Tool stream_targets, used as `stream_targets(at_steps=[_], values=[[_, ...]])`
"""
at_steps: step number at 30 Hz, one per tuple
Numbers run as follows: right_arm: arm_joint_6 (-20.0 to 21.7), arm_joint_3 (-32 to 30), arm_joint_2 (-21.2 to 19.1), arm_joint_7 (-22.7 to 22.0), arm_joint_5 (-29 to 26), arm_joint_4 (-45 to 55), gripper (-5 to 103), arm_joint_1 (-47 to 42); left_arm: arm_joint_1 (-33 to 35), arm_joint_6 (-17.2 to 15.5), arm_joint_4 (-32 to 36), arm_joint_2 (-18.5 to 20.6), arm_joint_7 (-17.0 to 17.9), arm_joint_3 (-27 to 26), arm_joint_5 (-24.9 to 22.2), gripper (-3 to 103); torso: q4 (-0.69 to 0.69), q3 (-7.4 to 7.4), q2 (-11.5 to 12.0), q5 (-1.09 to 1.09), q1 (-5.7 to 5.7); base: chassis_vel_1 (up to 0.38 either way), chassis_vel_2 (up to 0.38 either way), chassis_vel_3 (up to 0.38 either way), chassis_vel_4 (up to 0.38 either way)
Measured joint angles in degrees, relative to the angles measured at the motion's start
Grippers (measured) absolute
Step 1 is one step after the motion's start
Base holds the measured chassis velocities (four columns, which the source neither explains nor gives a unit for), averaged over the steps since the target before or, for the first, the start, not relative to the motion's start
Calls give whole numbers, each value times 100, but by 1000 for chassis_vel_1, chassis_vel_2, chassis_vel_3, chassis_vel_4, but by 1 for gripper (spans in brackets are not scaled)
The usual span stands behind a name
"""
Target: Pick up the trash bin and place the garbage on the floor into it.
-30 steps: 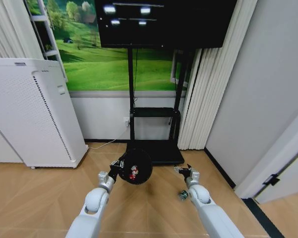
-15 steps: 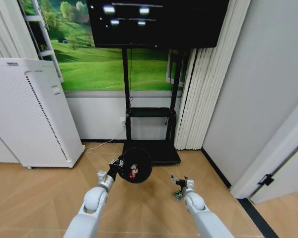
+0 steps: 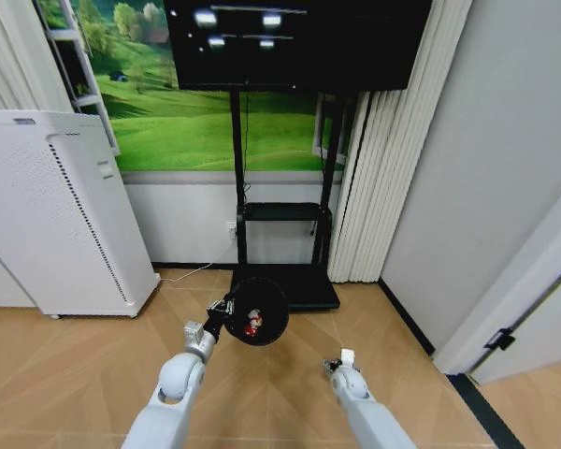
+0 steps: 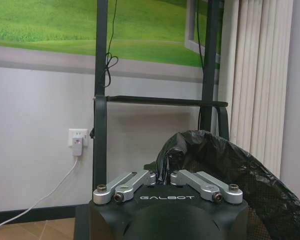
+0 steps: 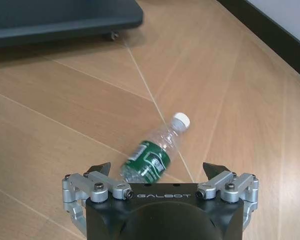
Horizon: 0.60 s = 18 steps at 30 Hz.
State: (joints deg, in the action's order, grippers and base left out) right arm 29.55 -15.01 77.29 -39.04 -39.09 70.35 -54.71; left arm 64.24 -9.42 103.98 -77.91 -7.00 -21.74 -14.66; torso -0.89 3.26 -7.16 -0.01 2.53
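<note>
Trash bin: small black round wastebasket [image 3: 259, 312] with dark liner, held off the wooden floor [image 3: 75, 374] by your left gripper [image 3: 222, 310], tilted so its mouth faces you, just in front of the TV stand base [image 3: 309, 288].
Left gripper: fingers drawn together on the bin's rim, the liner bunched between them in the left wrist view [image 4: 166, 172].
Bin contents: red-and-white scraps [image 3: 251, 325] lie inside.
Outstanding garbage: one clear plastic bottle [image 5: 152, 152] with green label and white cap, lying on its side on the floor, apart from the bin.
Right gripper: low over the floor to the right of the bin [image 3: 338, 361]; in the right wrist view [image 5: 157, 170] it is still short of the bottle, which lies ahead beyond the fingertips, jaws spread wide, not touching it.
Step in hand: by my reading, you are on the last pick, with the approach to the bottle nearly finished.
Next move calls for: moving forward and down until the fingertips straddle the bottle's labelled middle, then closing gently; the round body may roll or squirt out if caught off-centre.
Bin arm: hold it steady, mouth kept open toward the right arm.
</note>
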Motion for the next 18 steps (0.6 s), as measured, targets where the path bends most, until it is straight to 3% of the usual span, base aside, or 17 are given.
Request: stream_targets(at_steps=[5,10,18], values=[[144,2,187,-571,-619,-28,100,198,-16,7,-28,-2,-10,3,1,8,1,0,0,0,0,0,0,0,0],[38,-8,475,-818,-770,-327,100,417,-23,19,-45,-23,-16,8,3,8,1,0,0,-1,0,0,0,0,0],[-257,-62,889,-850,-417,-959,100,793,-5,29,-34,8,-22,-33,2,8,1,0,0,0,0,0,0,0,0]])
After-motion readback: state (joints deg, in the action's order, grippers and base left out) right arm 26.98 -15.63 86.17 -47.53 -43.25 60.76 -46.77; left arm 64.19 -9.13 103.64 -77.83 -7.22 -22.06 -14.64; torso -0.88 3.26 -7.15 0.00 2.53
